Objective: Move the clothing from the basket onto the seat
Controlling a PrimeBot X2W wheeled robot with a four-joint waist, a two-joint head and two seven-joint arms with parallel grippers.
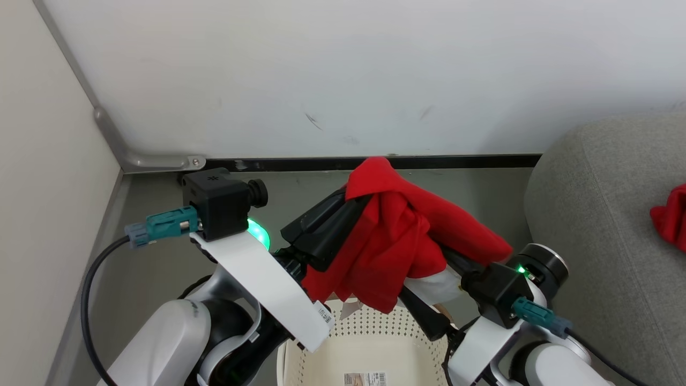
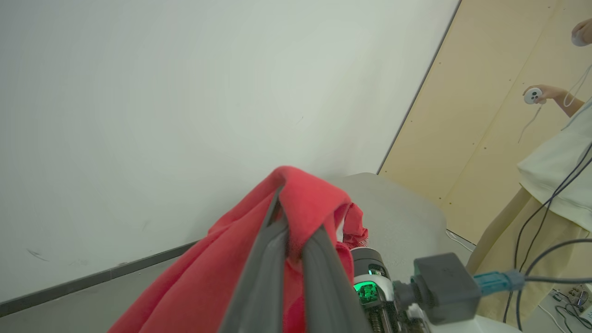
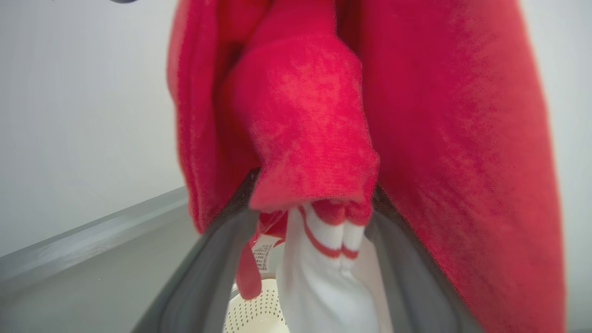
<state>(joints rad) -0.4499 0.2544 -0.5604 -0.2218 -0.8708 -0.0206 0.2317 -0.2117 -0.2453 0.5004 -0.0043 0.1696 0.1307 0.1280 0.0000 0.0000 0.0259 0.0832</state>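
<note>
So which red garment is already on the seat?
The garment at the head view's right edge; the other garment hangs from the left gripper over the basket.

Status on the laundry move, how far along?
Done: one red garment lies on the seat. In hand: the second garment hangs above the basket, left gripper jaws shut on it, right gripper jaws open around its folds. Left: carry it to the seat and release.

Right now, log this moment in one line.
left tool shut on red matte garment | right tool open beneath it | garment above cream perforated plastic basket
</note>
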